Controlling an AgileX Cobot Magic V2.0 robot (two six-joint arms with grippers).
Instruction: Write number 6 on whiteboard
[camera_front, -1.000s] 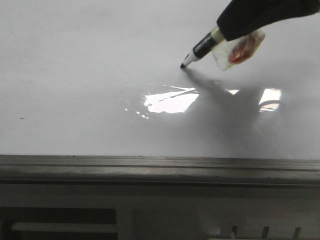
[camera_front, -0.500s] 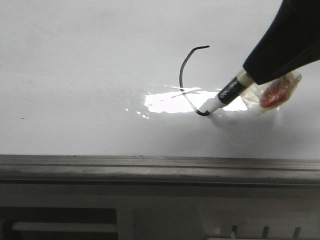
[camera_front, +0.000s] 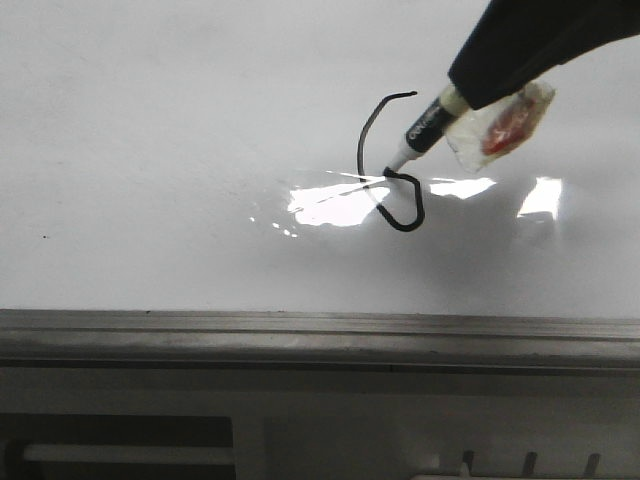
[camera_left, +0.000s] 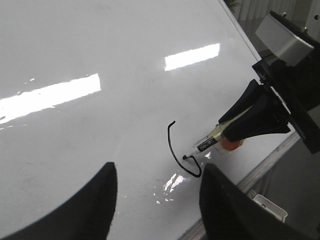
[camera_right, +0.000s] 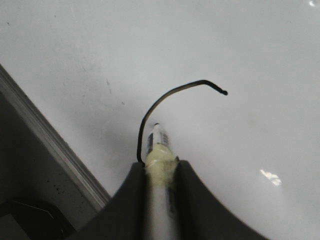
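Note:
The whiteboard (camera_front: 150, 120) fills the front view, with its grey frame edge (camera_front: 320, 335) along the near side. A thin black number 6 (camera_front: 361, 150) is drawn near the middle: a curved stem and a small angular loop, not yet closed. My right gripper (camera_front: 462, 88) is shut on a black-and-white marker (camera_front: 420, 128) whose tip touches the board just short of the stem. The line (camera_right: 165, 96) and marker (camera_right: 159, 150) show in the right wrist view. My left gripper (camera_left: 157, 175) is open and empty above the board, near the 6 (camera_left: 170, 142).
A bright glare patch (camera_front: 335, 205) lies across the stem of the 6. A clear tape wad with a red spot (camera_front: 500, 125) hangs by the marker. A grey ridged tray with dark slots (camera_front: 120, 440) sits below the frame edge.
Earlier the board was blank with the tip at the top. Since then the stem was drawn downward, and the tip has now come back up and left, almost closing the loop.

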